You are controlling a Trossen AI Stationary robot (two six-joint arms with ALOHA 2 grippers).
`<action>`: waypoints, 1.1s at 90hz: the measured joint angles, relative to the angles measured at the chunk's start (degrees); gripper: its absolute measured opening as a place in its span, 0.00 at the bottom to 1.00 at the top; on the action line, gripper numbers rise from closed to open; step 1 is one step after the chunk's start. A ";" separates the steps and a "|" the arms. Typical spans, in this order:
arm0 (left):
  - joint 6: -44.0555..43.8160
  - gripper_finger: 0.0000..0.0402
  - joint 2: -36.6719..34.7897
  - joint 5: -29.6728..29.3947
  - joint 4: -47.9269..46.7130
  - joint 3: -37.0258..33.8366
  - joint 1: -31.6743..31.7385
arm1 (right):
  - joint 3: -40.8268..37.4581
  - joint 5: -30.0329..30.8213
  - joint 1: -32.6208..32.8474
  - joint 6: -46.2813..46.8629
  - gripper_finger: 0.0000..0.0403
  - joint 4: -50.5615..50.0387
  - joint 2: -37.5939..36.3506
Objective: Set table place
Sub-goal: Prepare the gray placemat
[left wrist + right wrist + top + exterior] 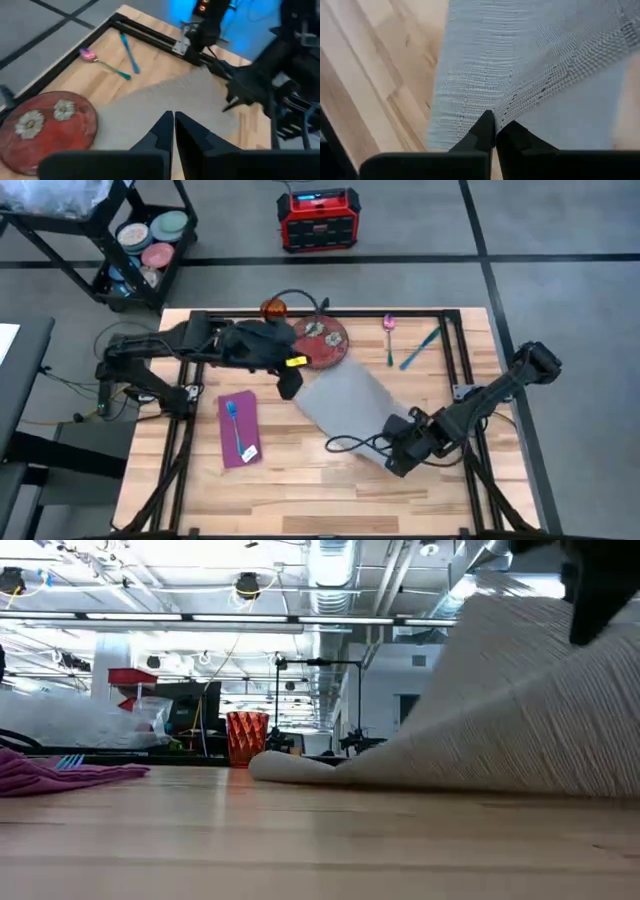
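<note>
- Right pincer (400,452) clenched on the near corner of the grey placemat (345,405); that edge is lifted off the surface (300,480), rising as a woven slope in the low view.
- Left pincer (288,385) closed at the placemat's opposite edge; whether it grips the mat, I cannot tell.
- Red plate (322,342) just beyond the left pincer, touching the mat; orange cup (273,308) farther off.
- Pink spoon (389,335) and blue utensil (420,348) well past the right pincer; purple napkin (238,429) to the left pincer's outer side.
</note>
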 joint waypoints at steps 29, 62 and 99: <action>0.08 0.00 3.98 -0.15 -7.26 -0.44 -0.38 | 23.62 -3.32 0.18 -35.57 0.00 -12.03 22.79; 9.08 0.00 10.85 -2.15 0.69 -6.92 1.05 | 35.39 2.40 -1.71 -57.45 0.00 -22.63 24.22; 9.92 0.00 26.23 13.41 10.88 -9.98 3.64 | 35.87 5.67 4.60 -73.06 0.00 -34.88 24.31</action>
